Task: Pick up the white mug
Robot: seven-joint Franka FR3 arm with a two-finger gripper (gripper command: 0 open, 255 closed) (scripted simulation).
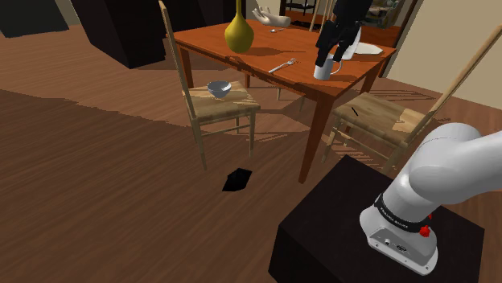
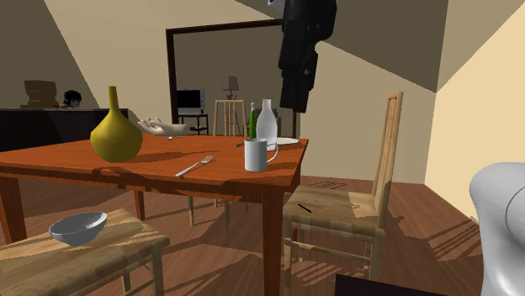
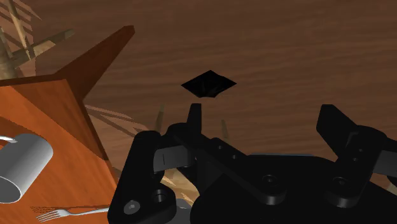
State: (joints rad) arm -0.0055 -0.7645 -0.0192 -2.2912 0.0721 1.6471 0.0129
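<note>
Shoulder view, nearest to me: my black stand (image 1: 362, 241) sits at the lower right. My white arm (image 1: 438, 181) leaves by the right edge, so its middle stretch is cut off. Just past the stand is a wooden chair (image 1: 382, 120) with a thin dark sliver on its seat that I cannot identify. On the floor (image 1: 96, 161) lies a small black patch (image 1: 236, 180); I cannot tell what it is.

The white mug (image 1: 324, 70) stands upright on the near corner of the red-brown tabletop (image 1: 265, 48), handle toward the shoulder view's right. My claw (image 1: 338, 55) hangs above it. The second exterior view shows a gap between the two, and the claw's upper part is cut off by the top edge. In the wrist view my fingers (image 3: 194, 121) stand apart with floor between them, clasping nothing. The mug sits off to one side of them, partly cut by the picture's edge.

Beyond the mug lie a fork (image 1: 281, 65) and a yellow vase (image 1: 239, 32). A grey bowl (image 1: 219, 88) rests on a second chair (image 1: 225, 108) at the shoulder view's left. Behind the mug stand a green bottle (image 2: 251, 122) and a pale bottle (image 2: 267, 122), their bases hidden by it. A plate (image 1: 370, 49) is partly covered by my claw. Farthest is a pale hand-shaped figure (image 1: 269, 16).
</note>
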